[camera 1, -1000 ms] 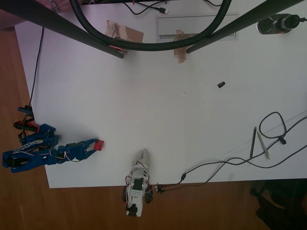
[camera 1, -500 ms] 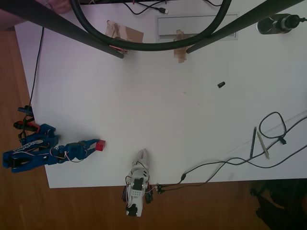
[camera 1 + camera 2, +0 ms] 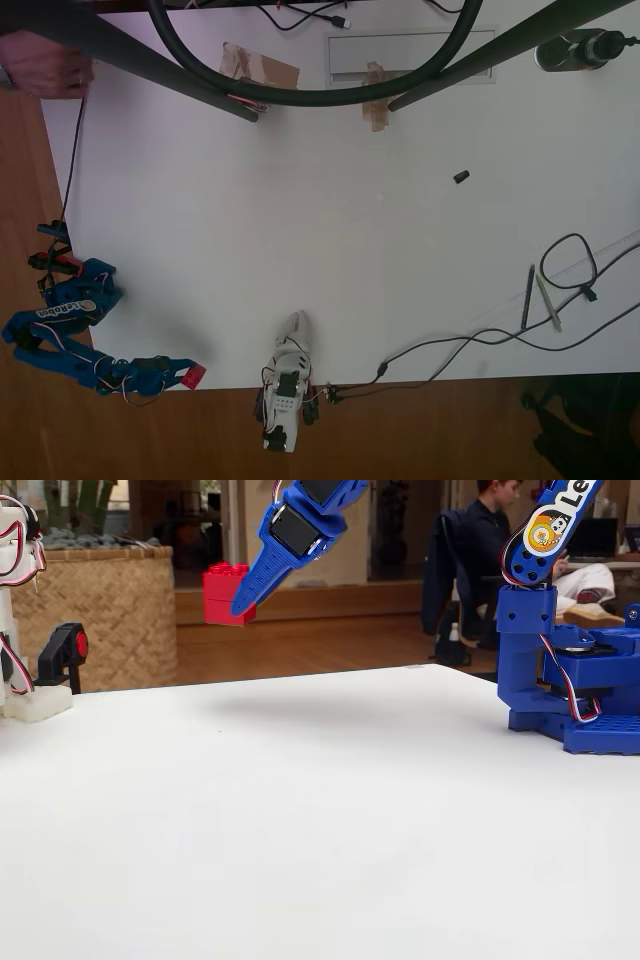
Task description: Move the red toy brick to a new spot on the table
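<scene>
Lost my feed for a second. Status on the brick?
Gripper shut on red toy brick, brick lifted well clear of the table. In overhead view, near the table's lower edge. Nothing in the way.

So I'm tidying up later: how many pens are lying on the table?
2, side by side near the right edge of the white tabletop in the overhead view: a dark slim pen and a paler slim pen just right of it. Cables nearby could hide more.

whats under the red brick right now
The red toy brick, held in the hand, hangs in the air above the bare white table. In the overhead view it sits at the table's near edge.
</scene>
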`<state>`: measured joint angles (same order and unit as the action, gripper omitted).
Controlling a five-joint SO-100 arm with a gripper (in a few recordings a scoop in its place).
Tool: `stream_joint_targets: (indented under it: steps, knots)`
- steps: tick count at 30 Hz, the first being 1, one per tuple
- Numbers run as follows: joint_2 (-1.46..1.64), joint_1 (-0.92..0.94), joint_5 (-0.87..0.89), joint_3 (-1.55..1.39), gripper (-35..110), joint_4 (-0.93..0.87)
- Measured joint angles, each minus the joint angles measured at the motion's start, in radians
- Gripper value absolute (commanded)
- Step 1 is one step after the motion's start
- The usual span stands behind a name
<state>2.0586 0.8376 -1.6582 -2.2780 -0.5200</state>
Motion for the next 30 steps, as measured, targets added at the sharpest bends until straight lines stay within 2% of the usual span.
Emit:
stream_joint_targets:
  steps: [6,12,17,22,27,30]
  knots:
    - [-0.063,0.33,-0.156,0.015,0,-0.012]
    - [-0.072,0.522,-0.27,-0.049,0,0.044]
    - [-0.072,0.566,-0.299,-0.199,1,0.135]
    - [-0.071,0.554,-0.281,-0.321,15,0.238]
    - [-0.071,0.574,-0.27,-0.339,23,0.284]
    - [-0.071,0.583,-0.232,-0.27,23,0.245]
